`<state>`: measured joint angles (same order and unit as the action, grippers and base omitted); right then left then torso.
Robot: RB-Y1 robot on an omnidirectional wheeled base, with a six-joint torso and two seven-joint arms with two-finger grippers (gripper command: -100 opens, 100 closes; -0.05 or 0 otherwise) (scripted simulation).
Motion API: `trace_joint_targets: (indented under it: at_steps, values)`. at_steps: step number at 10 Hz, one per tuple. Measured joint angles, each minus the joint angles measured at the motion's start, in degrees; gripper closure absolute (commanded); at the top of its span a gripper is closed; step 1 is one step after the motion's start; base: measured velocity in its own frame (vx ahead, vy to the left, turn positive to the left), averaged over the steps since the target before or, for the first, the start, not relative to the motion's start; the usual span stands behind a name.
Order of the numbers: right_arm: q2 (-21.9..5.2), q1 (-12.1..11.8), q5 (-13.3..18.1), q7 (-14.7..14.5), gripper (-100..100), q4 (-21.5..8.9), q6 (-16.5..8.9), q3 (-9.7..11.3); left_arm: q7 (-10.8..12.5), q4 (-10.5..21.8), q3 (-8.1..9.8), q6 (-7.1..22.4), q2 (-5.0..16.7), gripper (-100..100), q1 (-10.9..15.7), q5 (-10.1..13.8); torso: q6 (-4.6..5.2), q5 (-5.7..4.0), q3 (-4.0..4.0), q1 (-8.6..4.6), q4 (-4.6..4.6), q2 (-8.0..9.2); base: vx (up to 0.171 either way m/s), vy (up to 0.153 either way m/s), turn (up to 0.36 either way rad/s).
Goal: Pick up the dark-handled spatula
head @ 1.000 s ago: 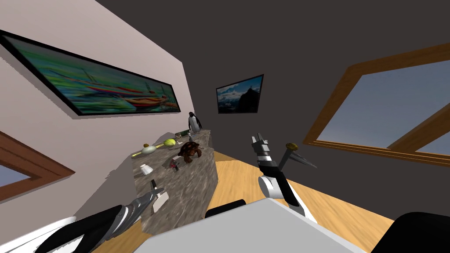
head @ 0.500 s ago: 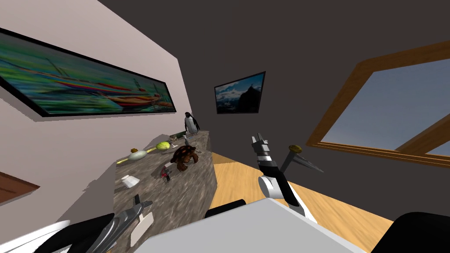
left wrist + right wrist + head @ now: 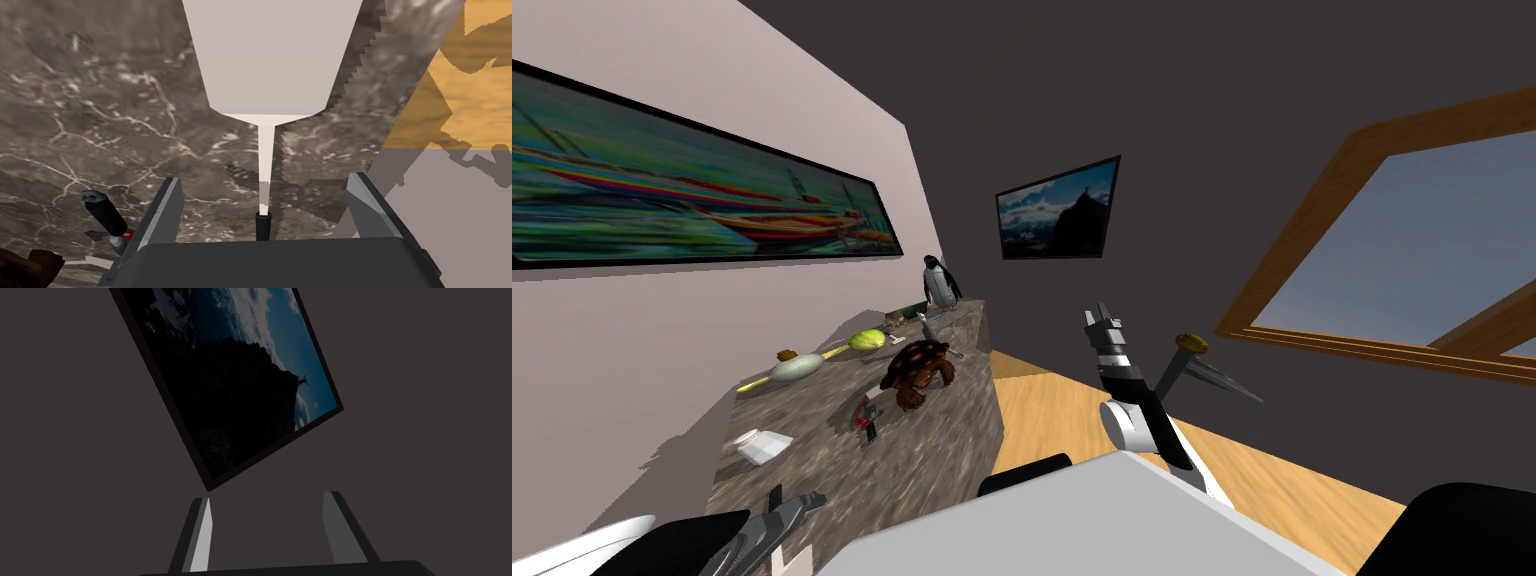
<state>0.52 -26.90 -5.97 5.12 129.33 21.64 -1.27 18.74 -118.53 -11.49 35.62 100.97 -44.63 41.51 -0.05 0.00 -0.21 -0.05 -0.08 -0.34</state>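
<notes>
Flat on the brown marbled counter top, the dark-handled spatula, close to the edge above the wooden floor. Broad white blade at twelve o'clock from the left gripper, well beyond the fingertips. Thin white neck leading back to a short dark grip, low down by the gripper's dark body. Left fingers spread wide, one on each side of neck and grip, touching neither, clasping nothing. From the head, left gripper low at seven o'clock over the counter's near end, with a white sliver of the spatula just beneath.

Just beside the outer face of one left finger, a small dark-handled tool with a red spot. Same tool at one o'clock from the left gripper in the head view. Turtle figurine at one o'clock from that tool, near but apart. Yellow-green fruit at ten o'clock from the turtle, by the wall. Penguin figurine at the counter's far end, twelve o'clock from the turtle. White cup at eight o'clock from the tool.

Right gripper raised at four o'clock just off the head view's middle, over the floor, well apart from the counter. Its fingers parted, nothing between them.
</notes>
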Motion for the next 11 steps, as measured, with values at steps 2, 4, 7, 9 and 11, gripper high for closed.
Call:
trace_joint_targets:
  at_steps: [2,4,7,9,11]
  values:
    - [0.0,0.01,0.0,0.0,0,0.0,0.0,0.0,-0.25,0.09,-0.19,0.21,0.03,-100,0.13,0.14,-0.02,0.01,0.18,0.01,0.07,0.31,0.013,-0.001,-0.03]
    - [0.0,0.01,0.0,0.0,0,0.0,0.0,0.0,-1.15,1.86,-1.08,-0.47,-2.06,-100,0.1,-0.75,-0.01,0.01,0.19,0.0,0.08,0.33,0.025,-0.007,-0.076]
    - [0.0,0.01,0.0,0.0,0,0.0,0.0,0.0,-2.74,3.83,-2.51,-0.79,-4.8,100,0.98,-1.48,-0.01,0.02,0.22,0.03,0.09,0.37,0.009,-0.001,-0.026]
    - [0.0,0.01,0.0,0.0,0,0.0,0.0,0.0,-2.72,3.85,-2.54,-0.71,-4.78,100,0.93,-1.48,0.06,0.05,0.22,0.02,0.11,0.35,-0.001,0.001,0.002]
    - [0.0,0.01,0.0,0.0,0,0.0,0.0,0.0,-2.72,3.82,-2.5,-0.76,-4.78,100,0.97,-1.49,0.01,0.04,0.22,0.04,0.09,0.37,0.0,0.0,0.0]
